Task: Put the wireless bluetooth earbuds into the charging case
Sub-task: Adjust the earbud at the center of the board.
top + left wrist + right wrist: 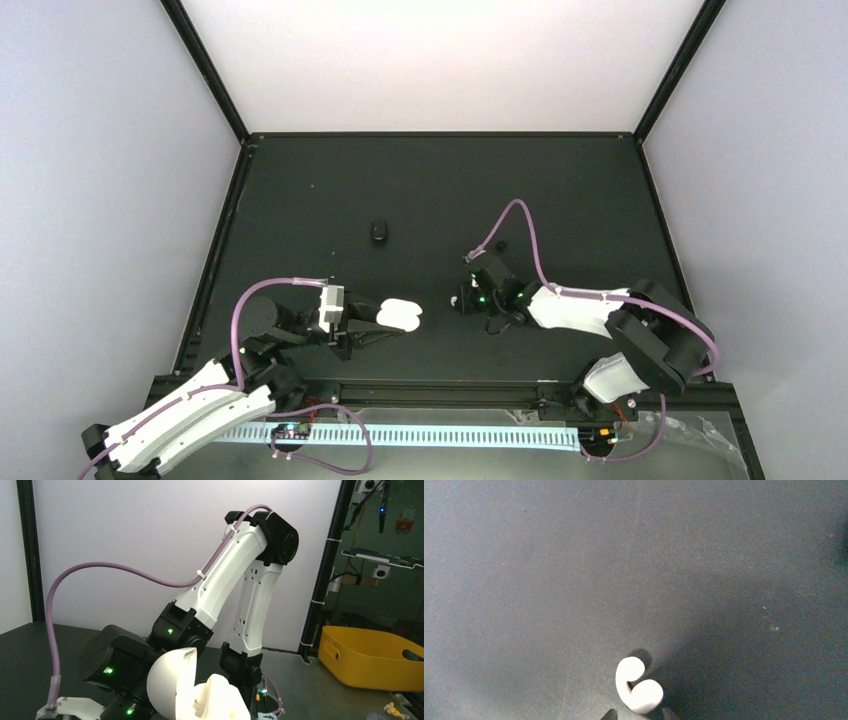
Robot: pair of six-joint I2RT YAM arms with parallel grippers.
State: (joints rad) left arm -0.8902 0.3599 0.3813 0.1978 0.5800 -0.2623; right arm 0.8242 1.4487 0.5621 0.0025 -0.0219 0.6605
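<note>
The white charging case (402, 315) is open, its domed lid (170, 682) raised beside the moulded base (222, 700). My left gripper (383, 320) is shut on the case from the left; its fingers do not show in the left wrist view. One white C-shaped earbud (636, 685) lies on the dark mat, a small white spot (456, 300) in the top view. My right gripper (639, 714) hangs low over it, open. Its two dark fingertips (610, 714) flank the earbud's lower lobe with a small gap.
A small black rounded item (378, 231) lies on the mat behind the case. The right arm (240, 580) stands close to the case's right. A yellow bin (372, 657) sits beyond the table's right side. Black frame posts edge the mat.
</note>
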